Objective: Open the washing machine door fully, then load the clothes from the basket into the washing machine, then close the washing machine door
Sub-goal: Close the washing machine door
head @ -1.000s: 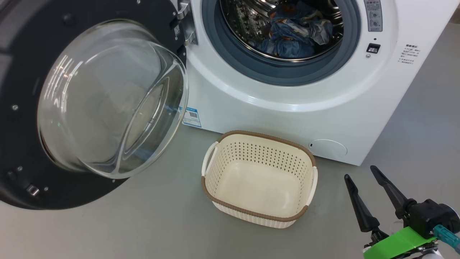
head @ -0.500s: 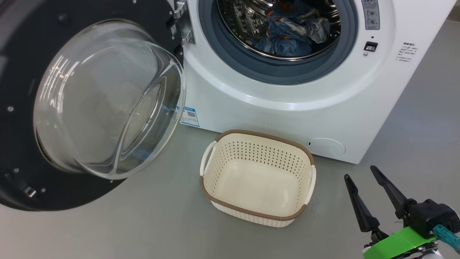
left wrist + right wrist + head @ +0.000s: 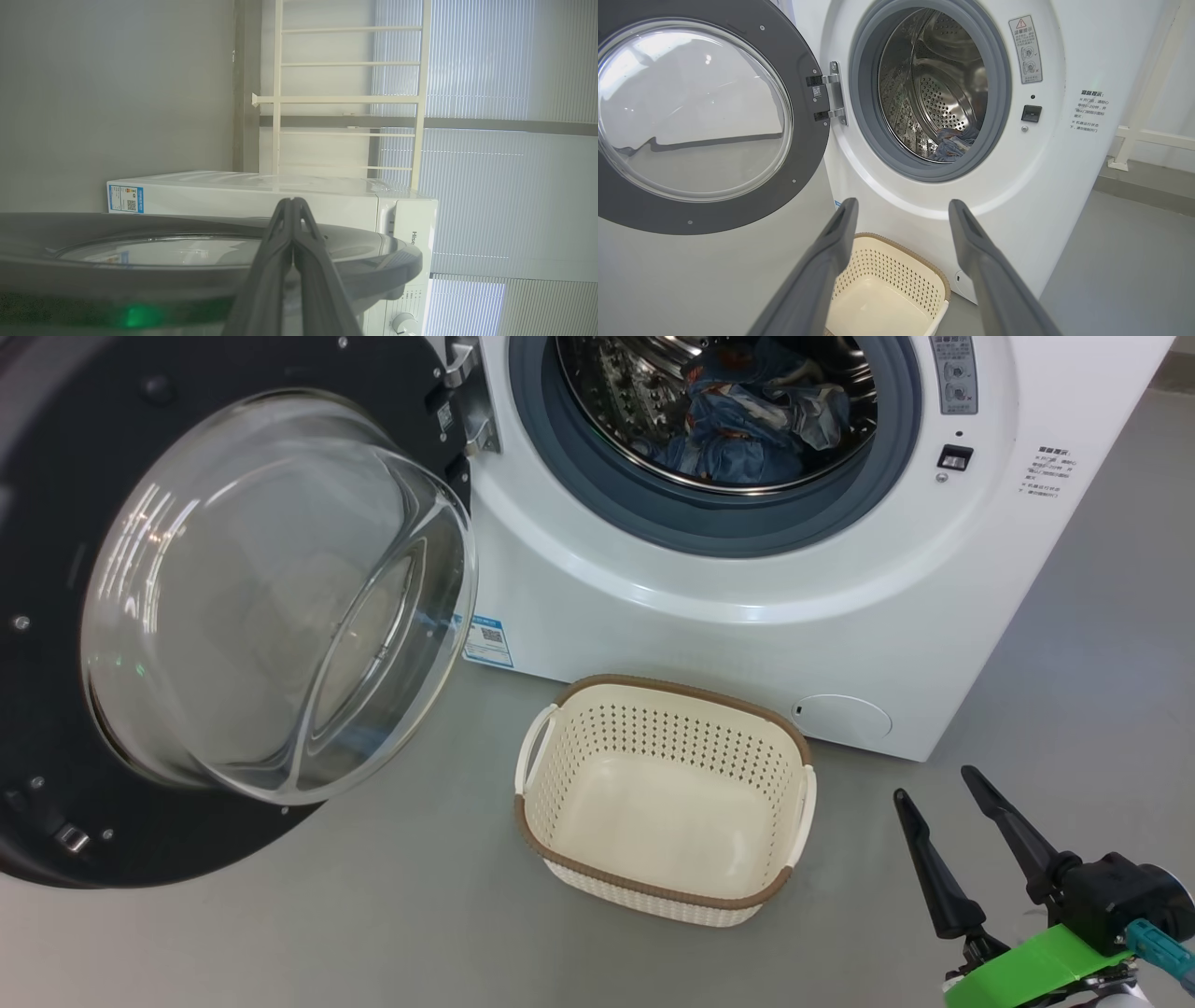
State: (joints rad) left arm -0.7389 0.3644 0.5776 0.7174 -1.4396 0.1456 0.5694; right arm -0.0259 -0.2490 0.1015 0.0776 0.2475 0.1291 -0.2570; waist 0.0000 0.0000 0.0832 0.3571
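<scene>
By the outer face of the washing machine door [image 3: 271, 597], my left gripper [image 3: 292, 201] sits with jaws pressed together; I'd push the rim steadily till it latches; right gripper [image 3: 932, 782] spread, clear.

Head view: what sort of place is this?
Likely a laundry room: a white washer with its door open, clothes inside it, and an empty basket in front.
</scene>
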